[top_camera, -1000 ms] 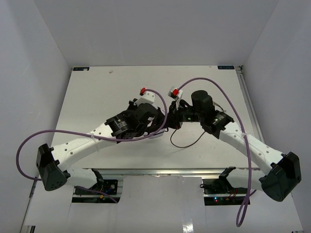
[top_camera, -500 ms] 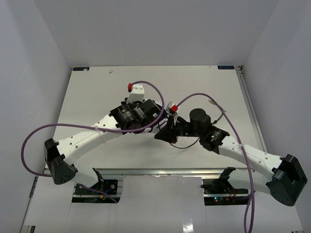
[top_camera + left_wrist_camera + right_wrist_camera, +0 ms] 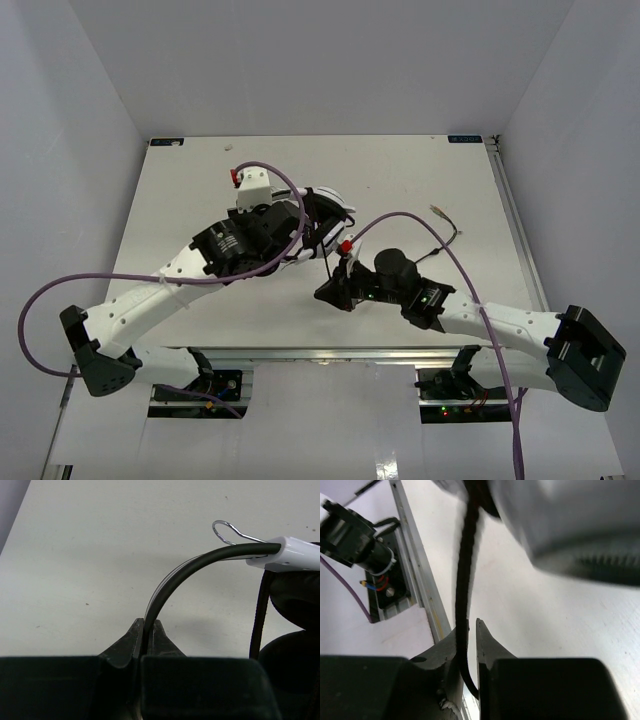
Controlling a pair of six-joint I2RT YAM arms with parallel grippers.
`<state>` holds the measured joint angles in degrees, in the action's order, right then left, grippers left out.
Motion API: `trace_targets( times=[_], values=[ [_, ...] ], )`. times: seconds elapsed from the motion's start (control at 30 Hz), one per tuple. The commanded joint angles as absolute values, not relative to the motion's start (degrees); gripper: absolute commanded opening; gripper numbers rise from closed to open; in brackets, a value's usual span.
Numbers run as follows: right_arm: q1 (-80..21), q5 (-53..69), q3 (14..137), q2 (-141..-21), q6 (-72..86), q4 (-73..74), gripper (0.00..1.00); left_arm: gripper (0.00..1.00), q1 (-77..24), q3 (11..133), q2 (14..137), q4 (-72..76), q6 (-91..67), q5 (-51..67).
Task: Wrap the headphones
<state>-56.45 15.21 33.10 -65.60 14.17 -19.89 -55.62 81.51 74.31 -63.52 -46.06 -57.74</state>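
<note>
My left gripper (image 3: 308, 222) is shut on the headband of the headphones (image 3: 327, 198) and holds them up over the table's middle. In the left wrist view the jaws (image 3: 145, 631) pinch the curved headband (image 3: 172, 582). The white yoke (image 3: 295, 552) and a black ear cushion (image 3: 295, 600) are at the right. The thin black cord (image 3: 328, 262) runs taut from the headphones down to my right gripper (image 3: 331, 291). In the right wrist view the cord (image 3: 465, 580) passes between the nearly closed jaws (image 3: 469, 632). The jack plug (image 3: 436, 209) lies on the table at the right.
The white table (image 3: 200, 190) has an aluminium rail (image 3: 330, 352) along its near edge, which also shows in the right wrist view (image 3: 415, 580). Purple arm cables (image 3: 400, 215) loop over both arms. White walls enclose the left, far and right sides.
My left arm has raised the headphones a little. My right gripper has moved nearer and to the left, and the cord between them is now straight.
</note>
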Motion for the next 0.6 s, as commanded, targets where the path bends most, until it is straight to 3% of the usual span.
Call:
trace_targets(
  times=[0.0,0.17,0.57],
  values=[
    [-57.8,9.5,29.7,-66.1,11.1,-28.0,0.19,0.0,-55.3,80.7,67.7,-55.4,-47.8,-55.4],
    [-57.9,9.1,26.0,-66.8,10.0,-34.5,0.24,0.0,-55.3,79.3,63.5,-52.3,-46.1,-50.8],
    [-58.2,8.5,21.3,-71.3,11.4,-46.2,0.24,0.0,-55.3,76.4,57.2,-48.9,-48.0,-48.9]
  ],
)
